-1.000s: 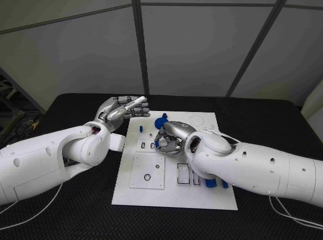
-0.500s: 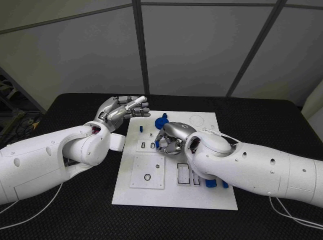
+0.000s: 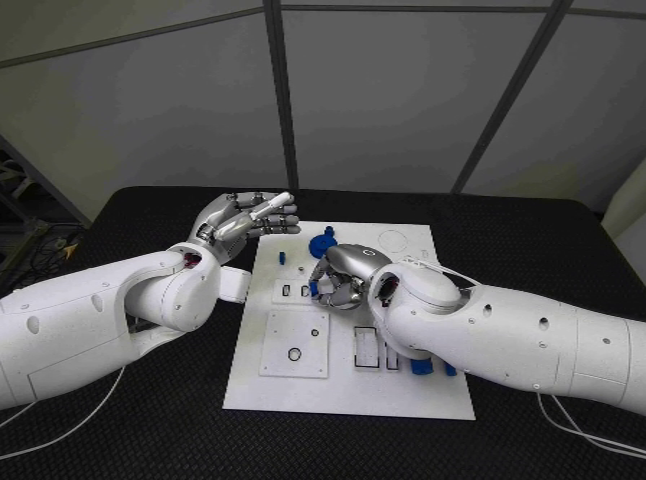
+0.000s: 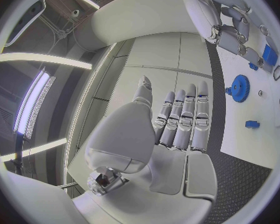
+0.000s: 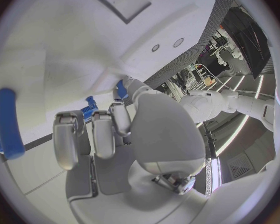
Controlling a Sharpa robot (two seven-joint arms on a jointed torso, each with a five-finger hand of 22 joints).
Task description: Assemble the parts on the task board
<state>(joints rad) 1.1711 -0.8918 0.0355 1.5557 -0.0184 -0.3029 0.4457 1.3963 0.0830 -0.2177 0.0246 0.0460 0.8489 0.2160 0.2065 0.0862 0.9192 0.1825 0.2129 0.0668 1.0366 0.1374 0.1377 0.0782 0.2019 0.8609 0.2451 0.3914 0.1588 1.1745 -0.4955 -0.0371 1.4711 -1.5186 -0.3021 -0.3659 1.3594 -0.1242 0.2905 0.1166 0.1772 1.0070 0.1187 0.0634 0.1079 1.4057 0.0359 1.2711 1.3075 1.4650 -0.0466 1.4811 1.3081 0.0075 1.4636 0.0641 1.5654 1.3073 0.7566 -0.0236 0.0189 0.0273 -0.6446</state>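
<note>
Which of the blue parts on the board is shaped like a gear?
The blue gear at the far end of the task board, just beyond the right hand. It is round and toothed; the other blue parts are small pegs or blocks.

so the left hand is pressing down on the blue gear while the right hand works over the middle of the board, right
Not quite. The left hand is not on the blue gear: the head view shows it raised over the table beside the task board's far left corner, holding nothing, and the left wrist view shows the gear lying apart from its fingers. The right hand is indeed over the middle of the board.
</note>
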